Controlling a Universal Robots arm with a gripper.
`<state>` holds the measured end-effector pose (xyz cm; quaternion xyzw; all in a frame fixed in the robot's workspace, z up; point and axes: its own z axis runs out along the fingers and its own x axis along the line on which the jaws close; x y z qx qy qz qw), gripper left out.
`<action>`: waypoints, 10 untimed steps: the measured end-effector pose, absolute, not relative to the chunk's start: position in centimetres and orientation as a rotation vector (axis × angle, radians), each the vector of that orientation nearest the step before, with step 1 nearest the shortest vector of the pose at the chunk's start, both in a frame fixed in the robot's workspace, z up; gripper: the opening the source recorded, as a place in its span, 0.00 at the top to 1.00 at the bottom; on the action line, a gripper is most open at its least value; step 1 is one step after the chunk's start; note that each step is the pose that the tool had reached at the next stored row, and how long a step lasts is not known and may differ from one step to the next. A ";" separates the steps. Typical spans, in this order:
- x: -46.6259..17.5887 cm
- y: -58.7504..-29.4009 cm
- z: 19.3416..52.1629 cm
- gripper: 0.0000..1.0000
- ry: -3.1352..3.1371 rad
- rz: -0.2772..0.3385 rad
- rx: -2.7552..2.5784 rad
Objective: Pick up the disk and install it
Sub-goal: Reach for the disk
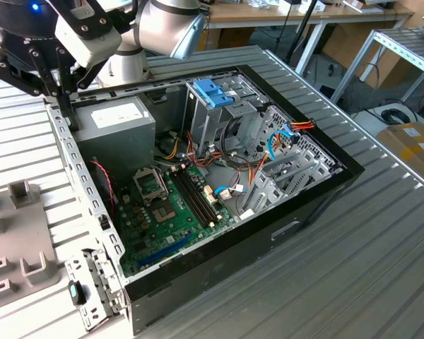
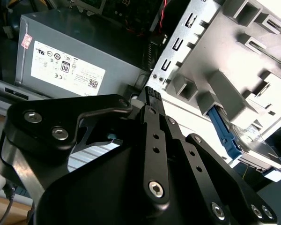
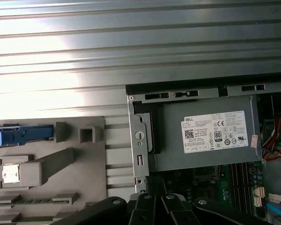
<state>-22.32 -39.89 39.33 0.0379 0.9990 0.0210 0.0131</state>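
Observation:
The disk (image 2: 255, 147) is a silver drive in a blue frame, standing on edge in a slot of the grey fixture (image 2: 234, 89). Its blue edge (image 3: 28, 135) also shows in the first wrist view, at the fixture's far side. My gripper (image 1: 71, 113) hangs over the rear wall of the open computer case (image 1: 318, 205), at the exterior view's upper left. It is beside the grey power supply (image 1: 120, 127) and well apart from the disk. In both wrist views the black fingers (image 2: 152, 96) lie together, shut on nothing.
Inside the case, a metal drive cage with a blue latch (image 1: 215, 92) stands at the back. A green motherboard (image 1: 173, 212) and loose cables (image 1: 233, 169) lie below it. The grey fixture (image 1: 21, 205) lies on the ribbed metal table (image 1: 381, 268), left of the case.

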 end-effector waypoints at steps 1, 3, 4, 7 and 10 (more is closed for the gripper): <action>-22.3 -39.9 39.3 0.89 3.112 0.066 0.118; -22.4 -39.9 39.3 0.89 3.112 0.065 0.118; -22.5 -39.9 39.3 0.89 3.112 0.065 0.118; -22.6 -39.9 39.3 0.89 3.113 0.065 0.118; -22.7 -39.9 39.3 0.89 3.112 0.065 0.118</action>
